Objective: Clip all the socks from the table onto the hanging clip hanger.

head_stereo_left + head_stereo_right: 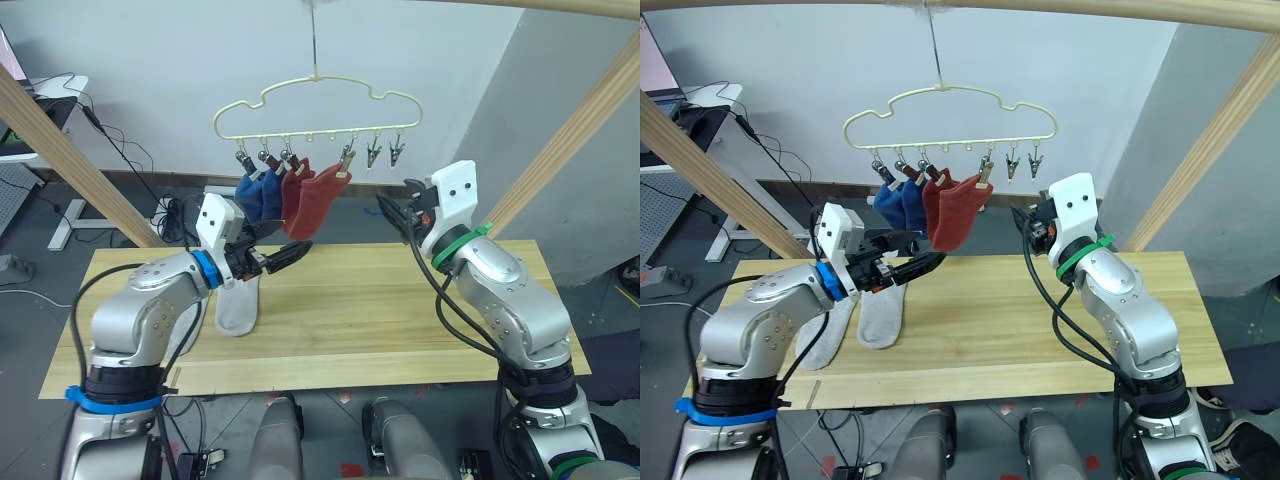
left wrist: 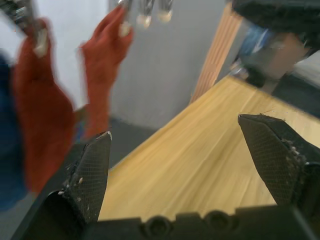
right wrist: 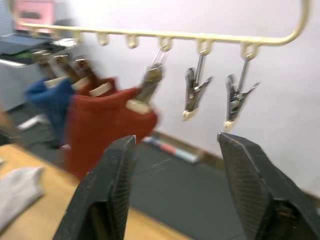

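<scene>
The pale-yellow clip hanger [image 1: 318, 105] hangs above the table's far edge. Two blue socks [image 1: 258, 192] and two rust-red socks [image 1: 315, 200] are clipped to it. At its right end, two clips [image 3: 194, 95] [image 3: 237, 97] hang empty. Two light grey socks [image 1: 882, 312] [image 1: 825, 335] lie flat on the left part of the table [image 1: 400, 300]. My left gripper [image 1: 290, 255] is open and empty, raised above the grey socks and just below the red ones. My right gripper [image 3: 175, 140] is also open and empty, and it points at the empty clips from a little below them.
Slanted flat-sided wooden posts [image 1: 70, 160] [image 1: 570, 140] stand at both sides of the table, with a crossbar overhead that carries the hanger's hook. A desk with cables [image 1: 50, 100] stands behind on the left.
</scene>
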`<state>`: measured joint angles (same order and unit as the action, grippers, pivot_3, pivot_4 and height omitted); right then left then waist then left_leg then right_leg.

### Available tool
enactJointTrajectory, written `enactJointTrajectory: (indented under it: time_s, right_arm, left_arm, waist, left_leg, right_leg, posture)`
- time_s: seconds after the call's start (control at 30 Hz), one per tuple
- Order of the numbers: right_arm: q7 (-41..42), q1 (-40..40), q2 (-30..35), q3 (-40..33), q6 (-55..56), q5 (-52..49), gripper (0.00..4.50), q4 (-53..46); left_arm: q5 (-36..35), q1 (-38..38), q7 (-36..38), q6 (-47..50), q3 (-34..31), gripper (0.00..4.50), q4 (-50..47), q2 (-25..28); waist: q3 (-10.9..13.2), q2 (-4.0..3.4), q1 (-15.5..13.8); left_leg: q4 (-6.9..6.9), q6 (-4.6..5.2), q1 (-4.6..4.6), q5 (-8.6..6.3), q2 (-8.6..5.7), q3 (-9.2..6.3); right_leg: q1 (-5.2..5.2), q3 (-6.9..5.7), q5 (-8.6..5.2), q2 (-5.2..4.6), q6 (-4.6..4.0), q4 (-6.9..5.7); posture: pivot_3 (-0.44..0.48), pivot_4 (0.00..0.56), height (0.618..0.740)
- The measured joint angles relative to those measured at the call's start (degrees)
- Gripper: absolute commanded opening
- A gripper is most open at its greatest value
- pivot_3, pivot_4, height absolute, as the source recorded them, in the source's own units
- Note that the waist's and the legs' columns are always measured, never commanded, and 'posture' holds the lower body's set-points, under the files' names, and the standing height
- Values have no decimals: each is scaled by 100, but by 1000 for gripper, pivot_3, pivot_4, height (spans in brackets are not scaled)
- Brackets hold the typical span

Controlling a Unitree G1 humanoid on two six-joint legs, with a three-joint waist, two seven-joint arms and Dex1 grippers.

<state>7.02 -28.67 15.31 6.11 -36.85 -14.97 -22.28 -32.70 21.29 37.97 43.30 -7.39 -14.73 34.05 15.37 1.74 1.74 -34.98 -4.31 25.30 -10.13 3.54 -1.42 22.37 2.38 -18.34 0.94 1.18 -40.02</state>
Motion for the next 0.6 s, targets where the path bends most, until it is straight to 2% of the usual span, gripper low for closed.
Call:
enactJointTrajectory:
  time_s: [0.13, 0.23, 0.3, 0.6]
  right_arm:
    - [-47, -2, -179, 92, 276, 304, 2928, 185]
    - [-138, -33, -429, 101, 542, 516, 2358, 524]
    - [-150, -130, -543, 173, 687, 675, 1700, 798]
    - [-254, -573, -936, 185, 1279, 1059, 1700, 1582]
  left_arm:
    - [17, -279, -232, 19, -87, 4500, -354, 7]
    - [-321, -513, 147, -199, -242, 4500, -647, 6]
    - [-680, -510, 253, -214, -480, 4500, -779, -53]
    - [-1383, -285, -52, -228, -658, 4500, -1377, -248]
  waist:
    - [0, 0, -21]
    - [0, 0, -25]
    - [0, 0, -29]
    - [0, 0, -46]
  left_leg:
    - [4, -1, 0, 0, 3, -5]
    - [5, -4, -4, 2, 7, -5]
    - [5, -4, -5, 2, 9, -6]
    - [5, -3, -12, 1, 5, -4]
  right_leg:
    - [0, 1, 0, -2, -1, -1]
    - [0, -1, 1, -5, -1, -3]
    - [0, -1, 1, -5, -2, -5]
    - [-6, 3, 1, -5, -2, -7]
  posture:
    - [74, 233, 740]
    - [77, 236, 740]
    - [83, 238, 740]
    - [90, 241, 740]
